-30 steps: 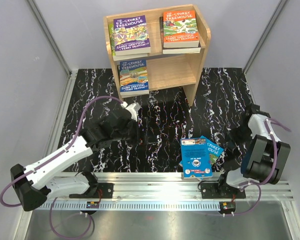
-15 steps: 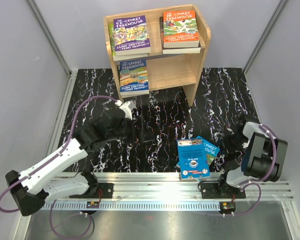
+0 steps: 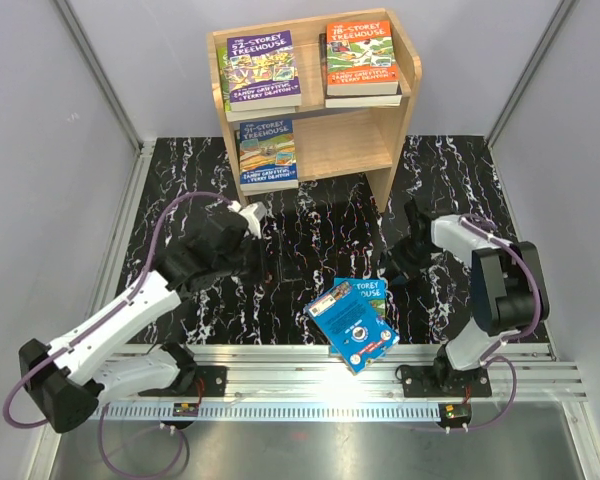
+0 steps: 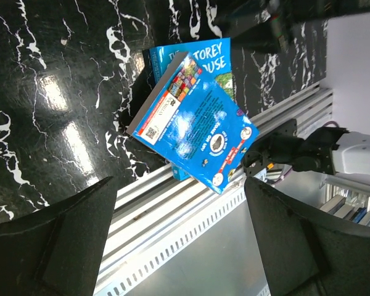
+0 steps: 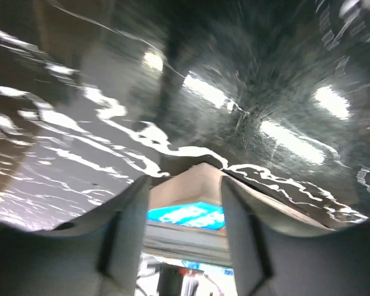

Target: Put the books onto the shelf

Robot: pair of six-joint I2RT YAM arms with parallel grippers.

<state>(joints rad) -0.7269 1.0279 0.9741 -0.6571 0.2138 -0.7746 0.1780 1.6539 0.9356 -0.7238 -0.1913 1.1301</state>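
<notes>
- left claw [image 4: 180,184]: released, its two fingers [image 4: 68,240] spread wide with nothing between them; it hovers over the black marbled counter [image 3: 450,190].
- ahead of the left claw and apart from it: the bright blue book [image 4: 194,132], lying flat and skewed, with one corner reaching out over the aluminium rail [image 3: 280,362] at the counter's near edge.
- beneath that book: a second blue book [image 4: 200,58] with "storey house" on its cover, partly covered; the two touch as a loose stack.
- right claw [image 5: 185,185]: released, its fingers parted and clenched on nothing. the wrist view is blurred. a pale book corner with a cyan cover shows in line with the gap; whether it touches the fingers cannot be told.
- top view: the right claw sits low over the counter, just beside the far right corner of the second blue book.
- the stack lies between the two claws, nearer the right one, and well apart from the shelf [image 3: 345,145].
- the shelf stands upright at the far side of the counter. on its top tier a purple book [image 3: 262,68] lies flat at the left and an orange book [image 3: 361,58] lies flat at the right.
- on the lower tier a blue-covered book [image 3: 267,152] lies flat at the left end.
</notes>
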